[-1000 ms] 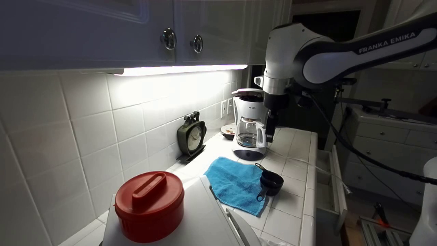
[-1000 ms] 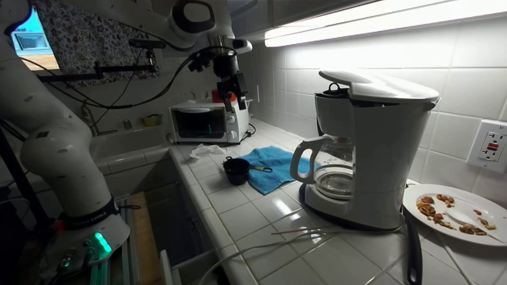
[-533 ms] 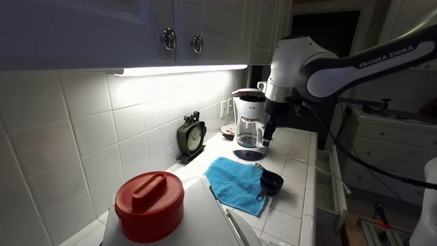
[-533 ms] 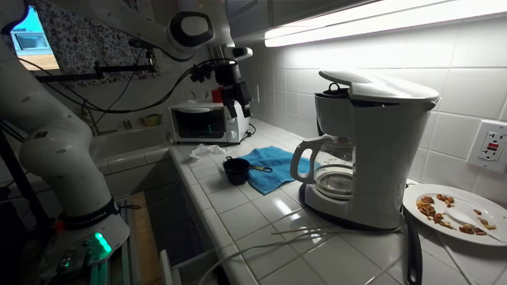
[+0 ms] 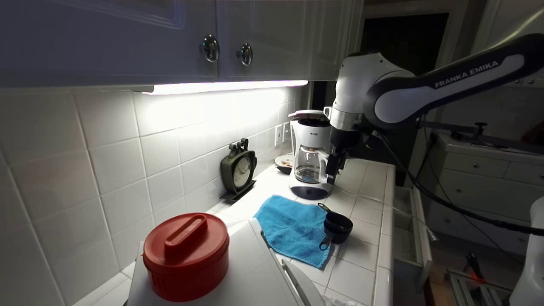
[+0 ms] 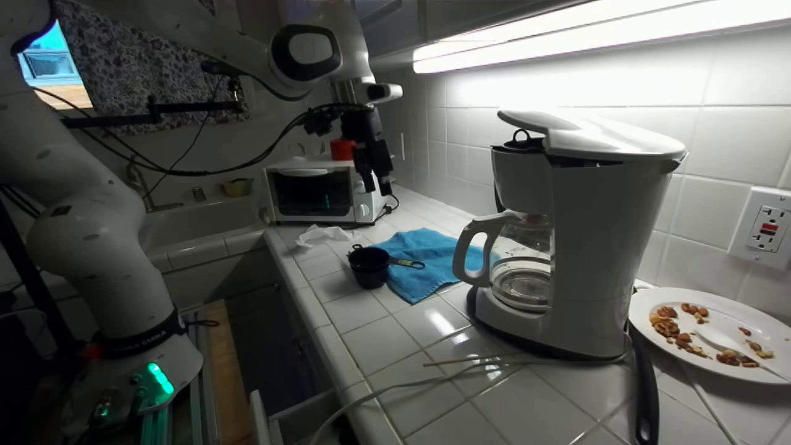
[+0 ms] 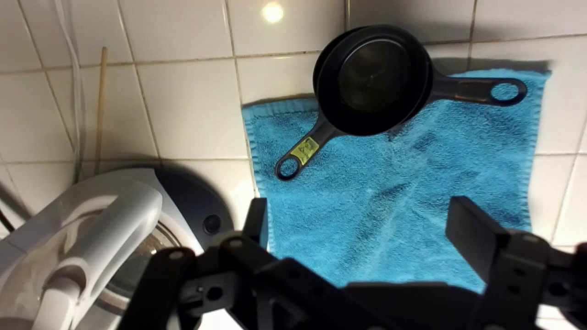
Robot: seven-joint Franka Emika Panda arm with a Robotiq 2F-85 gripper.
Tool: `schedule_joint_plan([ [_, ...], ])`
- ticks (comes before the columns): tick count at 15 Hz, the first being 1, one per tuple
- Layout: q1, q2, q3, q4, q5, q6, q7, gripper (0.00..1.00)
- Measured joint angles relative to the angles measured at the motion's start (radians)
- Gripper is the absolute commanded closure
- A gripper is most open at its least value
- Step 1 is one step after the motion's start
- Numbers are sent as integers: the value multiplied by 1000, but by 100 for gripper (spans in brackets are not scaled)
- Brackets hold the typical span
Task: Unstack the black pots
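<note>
Two small black pots are nested one in the other on the white tiles, at the edge of a blue towel. The upper pot (image 7: pixel 376 78) has a handle with a yellow label; the lower pot's handle (image 7: pixel 472 90) points another way. The nested pots also show in both exterior views (image 5: pixel 338 225) (image 6: pixel 369 266). My gripper (image 7: pixel 360 220) is open and empty, pointing down. In the wrist view its fingers are over the towel, with the pots ahead of them. It hangs above the counter in both exterior views (image 5: pixel 333 178) (image 6: pixel 378 189). The lower pot's body is mostly hidden.
The blue towel (image 7: pixel 390 192) lies beside and under the pot handles. A white coffee maker (image 6: pixel 593 259) with a glass carafe stands close by. A toaster oven (image 6: pixel 315 191) bears a red lidded container (image 5: pixel 187 259). A clock (image 5: pixel 239 170), cord (image 6: pixel 401 383) and plate (image 6: pixel 649 303) are also there.
My gripper has moved down toward the counter and slightly changed its tilt, staying open. The pots, towel and other things have not moved.
</note>
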Motion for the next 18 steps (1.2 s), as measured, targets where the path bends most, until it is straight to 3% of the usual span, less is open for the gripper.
schedule_joint_plan([
  [8,-56,185,-103,33,298,48,39,0],
  [13,-63,279,-99,61,318,56,223,0],
  [18,-61,353,-89,82,318,112,319,0],
])
